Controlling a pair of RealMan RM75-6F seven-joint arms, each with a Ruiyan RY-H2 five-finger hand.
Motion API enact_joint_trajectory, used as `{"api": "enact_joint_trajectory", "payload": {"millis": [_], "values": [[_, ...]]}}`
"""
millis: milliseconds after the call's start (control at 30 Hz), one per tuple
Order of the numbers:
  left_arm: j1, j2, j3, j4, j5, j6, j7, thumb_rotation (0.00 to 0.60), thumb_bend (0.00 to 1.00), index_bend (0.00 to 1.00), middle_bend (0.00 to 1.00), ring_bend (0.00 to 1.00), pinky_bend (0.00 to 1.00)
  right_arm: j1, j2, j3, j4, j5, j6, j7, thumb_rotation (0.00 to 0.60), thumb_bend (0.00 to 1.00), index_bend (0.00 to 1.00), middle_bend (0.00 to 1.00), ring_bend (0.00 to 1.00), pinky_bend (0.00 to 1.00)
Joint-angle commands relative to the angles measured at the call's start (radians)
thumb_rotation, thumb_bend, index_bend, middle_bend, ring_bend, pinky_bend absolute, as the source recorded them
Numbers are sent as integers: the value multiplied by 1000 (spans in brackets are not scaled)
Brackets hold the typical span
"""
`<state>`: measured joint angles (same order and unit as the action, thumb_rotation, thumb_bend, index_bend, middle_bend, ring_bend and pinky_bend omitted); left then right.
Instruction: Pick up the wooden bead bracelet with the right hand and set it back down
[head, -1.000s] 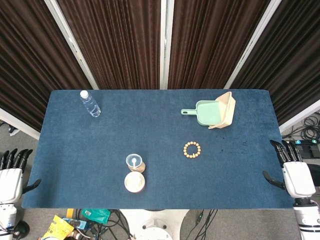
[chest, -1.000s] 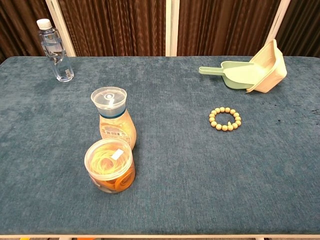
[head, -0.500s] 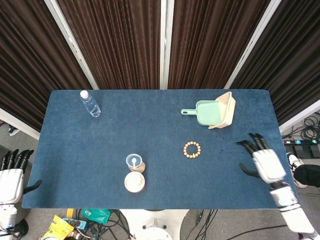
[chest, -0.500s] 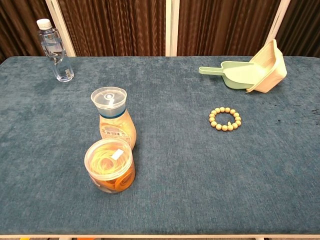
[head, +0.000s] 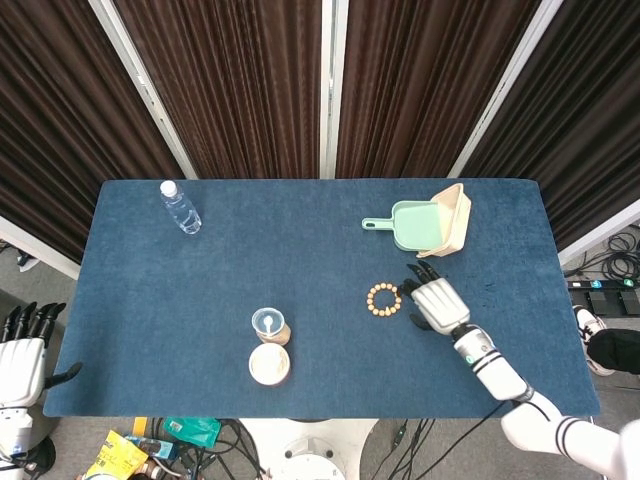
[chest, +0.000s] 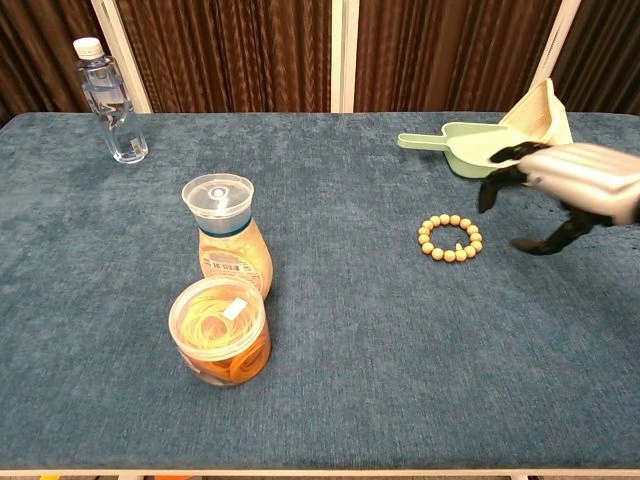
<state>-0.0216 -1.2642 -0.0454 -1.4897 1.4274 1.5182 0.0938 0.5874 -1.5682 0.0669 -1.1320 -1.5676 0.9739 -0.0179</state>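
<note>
My right hand (head: 437, 302) hangs over the table (head: 200, 300), fingers spread, holding nothing, just right of the bracelet (head: 384, 299). The bracelet lies flat on the cloth, near the green dustpan (head: 418, 224), not touching my fingertips. My left hand (head: 22, 352) sits off the table's left edge, fingers apart, empty.
</note>
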Motion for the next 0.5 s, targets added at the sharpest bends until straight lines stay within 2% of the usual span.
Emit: {"api": "enact_joint_trajectory", "payload": {"millis": [33,267,500], "values": [[0,-2,-1,6,-3,-5,-8,600,27,137,131,45,0,29,-67,-16,86,-24,0,-24,600,236,373,328,64,49],[0,-11,-1,32,-6,-14,-36,600,27,137,131,45,0,45,-156,-51,229,-66,33,-12,600,235,393,329,64,49],[-1,-15,-2,50,-6,-20,-60,600,27,137,131,45,0,46,-208,-71,324,-99,104,27,600,237,396,329,64,49]]}}
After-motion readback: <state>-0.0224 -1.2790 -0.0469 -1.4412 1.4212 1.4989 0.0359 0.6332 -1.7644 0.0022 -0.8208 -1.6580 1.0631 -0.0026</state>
